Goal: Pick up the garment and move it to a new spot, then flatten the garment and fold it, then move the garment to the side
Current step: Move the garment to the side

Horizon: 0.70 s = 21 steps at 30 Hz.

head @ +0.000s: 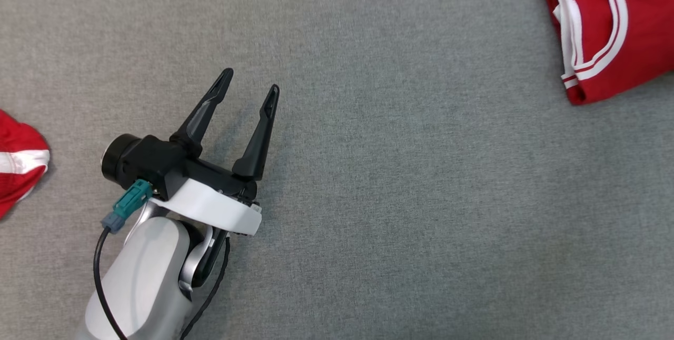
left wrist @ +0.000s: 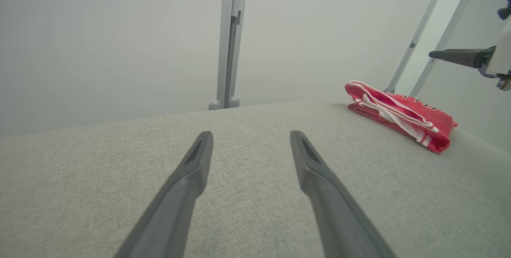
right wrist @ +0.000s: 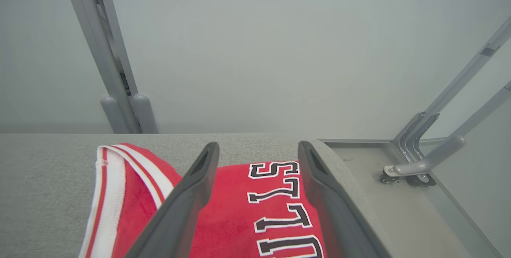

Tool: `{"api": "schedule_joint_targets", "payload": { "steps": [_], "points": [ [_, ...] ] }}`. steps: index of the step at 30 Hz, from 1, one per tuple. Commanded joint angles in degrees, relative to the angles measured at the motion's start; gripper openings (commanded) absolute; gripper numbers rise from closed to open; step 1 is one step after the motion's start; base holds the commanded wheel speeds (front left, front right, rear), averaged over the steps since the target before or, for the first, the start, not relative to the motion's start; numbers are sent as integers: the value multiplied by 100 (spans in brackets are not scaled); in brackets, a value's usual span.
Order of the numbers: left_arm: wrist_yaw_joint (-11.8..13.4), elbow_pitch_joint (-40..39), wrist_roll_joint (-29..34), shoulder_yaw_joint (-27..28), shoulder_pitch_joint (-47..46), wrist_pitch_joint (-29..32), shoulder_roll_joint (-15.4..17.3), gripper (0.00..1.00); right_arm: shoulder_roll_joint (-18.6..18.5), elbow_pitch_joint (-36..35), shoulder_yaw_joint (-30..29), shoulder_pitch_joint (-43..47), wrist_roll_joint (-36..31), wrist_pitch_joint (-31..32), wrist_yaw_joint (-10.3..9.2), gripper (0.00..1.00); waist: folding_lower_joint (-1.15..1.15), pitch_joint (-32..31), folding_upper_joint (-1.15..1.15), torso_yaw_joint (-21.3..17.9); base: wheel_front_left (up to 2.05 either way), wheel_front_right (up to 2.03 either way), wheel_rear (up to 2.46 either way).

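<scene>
A folded red garment (head: 605, 29) with white trim lies at the far right of the grey cloth table (head: 400, 171). In the left wrist view the folded garment (left wrist: 399, 112) sits flat at the right, well away from my fingers. My left gripper (head: 250, 81) hovers open over bare table at the centre left, nothing between its fingers (left wrist: 250, 134). My right gripper (right wrist: 258, 144) stands open well above the garment (right wrist: 223, 226), whose black and white letters show between the fingers. One right finger (left wrist: 459, 55) pokes in at the right edge of the left wrist view.
A second red and white cloth (head: 18, 161) lies at the table's left edge. Grey metal posts (left wrist: 229, 38) (right wrist: 115, 78) rise behind the table. Beyond the table's right edge stands a wheeled metal frame base (right wrist: 403, 170).
</scene>
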Motion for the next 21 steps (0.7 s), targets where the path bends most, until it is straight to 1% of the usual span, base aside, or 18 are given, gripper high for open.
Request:
{"api": "schedule_joint_targets", "payload": {
  "steps": [1,7,8,9,12,17,21],
  "points": [
    [24,13,-20,27,60,-27,-7,100,12,-83,47,103,-9,-85,1,100,0,-235,0,-3,0,0,0],
    [122,116,-122,152,377,-83,-7,100,82,-694,264,481,62,-291,1,100,0,-880,0,16,0,0,0],
    [122,116,-122,152,377,-83,-7,100,82,-694,264,481,62,-291,1,100,0,-880,0,16,0,0,0],
    [175,116,-152,211,503,-91,4,100,26,-964,339,651,31,-323,1,100,0,-1083,0,37,0,0,0],
    [219,119,-190,276,648,-99,17,100,-18,-1219,393,873,-77,-356,1,100,0,-1294,0,69,0,0,0],
    [337,72,-283,433,1034,-108,48,100,-19,-1979,175,1616,-105,-388,2,100,0,-1753,0,194,0,0,0],
    [431,-2,-312,522,1283,-111,103,100,-23,-2709,-238,2389,-186,-394,2,100,0,-1983,0,326,0,0,0]
  ]
}}
